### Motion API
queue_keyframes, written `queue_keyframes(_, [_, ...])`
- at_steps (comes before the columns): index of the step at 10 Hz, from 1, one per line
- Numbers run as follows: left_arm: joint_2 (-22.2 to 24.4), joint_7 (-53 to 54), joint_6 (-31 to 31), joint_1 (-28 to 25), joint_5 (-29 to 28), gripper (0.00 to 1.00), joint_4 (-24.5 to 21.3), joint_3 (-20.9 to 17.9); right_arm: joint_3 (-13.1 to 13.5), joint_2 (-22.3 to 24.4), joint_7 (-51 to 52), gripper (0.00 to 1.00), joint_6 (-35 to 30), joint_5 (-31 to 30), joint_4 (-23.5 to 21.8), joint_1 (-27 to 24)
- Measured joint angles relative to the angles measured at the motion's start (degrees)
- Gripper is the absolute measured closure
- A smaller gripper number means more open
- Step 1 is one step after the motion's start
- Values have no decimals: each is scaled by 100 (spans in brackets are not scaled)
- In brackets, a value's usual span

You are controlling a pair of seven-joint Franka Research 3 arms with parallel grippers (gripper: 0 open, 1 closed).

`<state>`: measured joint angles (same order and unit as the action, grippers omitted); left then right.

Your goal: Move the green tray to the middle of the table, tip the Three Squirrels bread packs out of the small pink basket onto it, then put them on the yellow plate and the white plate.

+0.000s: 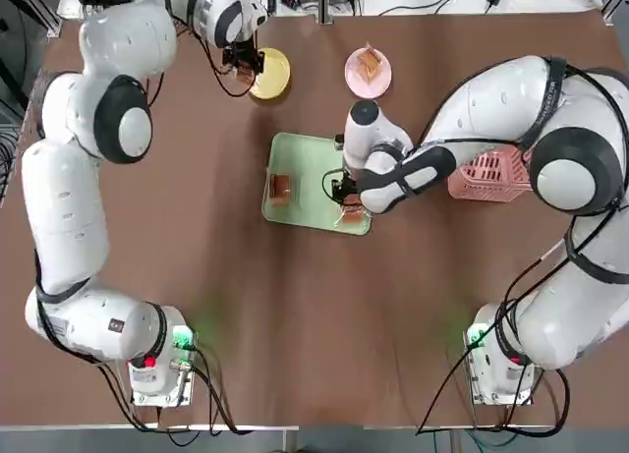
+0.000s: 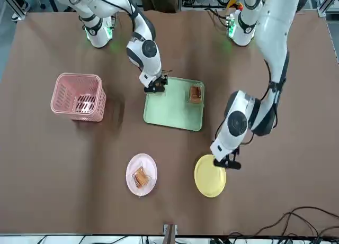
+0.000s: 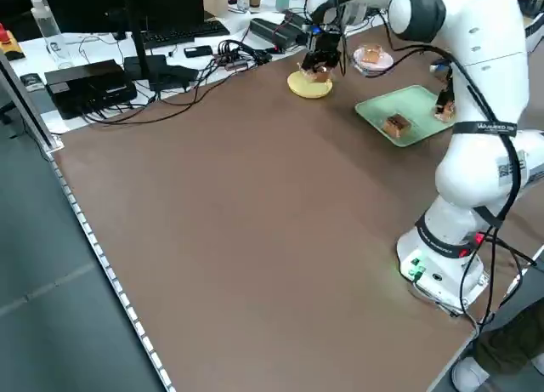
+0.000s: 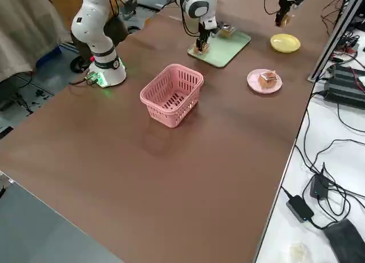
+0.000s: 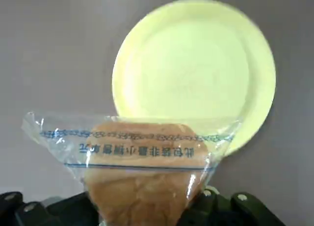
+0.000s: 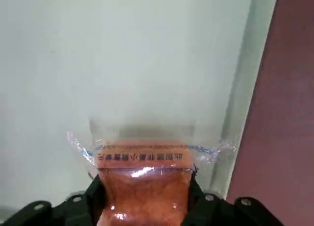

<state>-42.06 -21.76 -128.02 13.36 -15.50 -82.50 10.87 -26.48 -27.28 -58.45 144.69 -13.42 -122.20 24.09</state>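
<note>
Top view: one worktop (image 1: pixel 216 276) carries one green tray (image 1: pixel 307 163), one pink basket (image 1: pixel 489 176) and two plates, a yellow plate (image 1: pixel 279 74) and a white plate (image 1: pixel 367 87). Four bread packs show: the first pack (image 1: pixel 246 76) at the left end effector (image 1: pixel 245 62), beside the yellow plate; the second pack (image 1: pixel 369 65) on the white plate; the third pack (image 1: pixel 279 189) on the tray; the fourth pack (image 1: pixel 352 209) at the right end effector (image 1: pixel 347 191), over the tray's corner area.

Front view: the basket stands upright on the worktop, apart from the tray. Two packs are plain to see, one on the tray and one on the white plate; the fourth is hidden behind the right end effector.

Left side view: all four packs show, two of them at the tray. One person's trouser leg (image 3: pixel 512 339) is by the worktop's edge.

Right side view: one basket, two plates and one tray are visible, the basket nearest the camera.

Left wrist view: the left end effector holds one pack between its two fingers, the wrapper overlapping the yellow plate's rim from this angle.

Right wrist view: the right end effector is closing its two fingers on the sides of one pack, at the tray, near its rim.
</note>
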Motion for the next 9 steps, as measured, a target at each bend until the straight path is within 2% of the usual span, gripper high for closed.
queue_keyframes(2, [-147, -123, -601, -3, 0, 41, 93, -95, 16, 2, 0, 50, -56, -38, 237, -104])
queue_keyframes(4, [-401, -503, -1417, -7, 0, 41, 95, -140, 85, 23, 7, 50, -690, -95, 879, -269])
queue_keyframes(6, [-649, -736, -1875, 22, 0, 39, 106, -137, 440, 29, 342, 50, -1176, -124, 1696, -341])
queue_keyframes(7, [-706, -805, -2013, 37, 0, 38, 111, -135, 709, 1, 657, 50, -1215, -125, 2010, -375])
queue_keyframes(9, [-751, -993, -2139, 52, 0, 36, 125, -131, 1090, -343, 1258, 50, -1335, -125, 2822, -514])
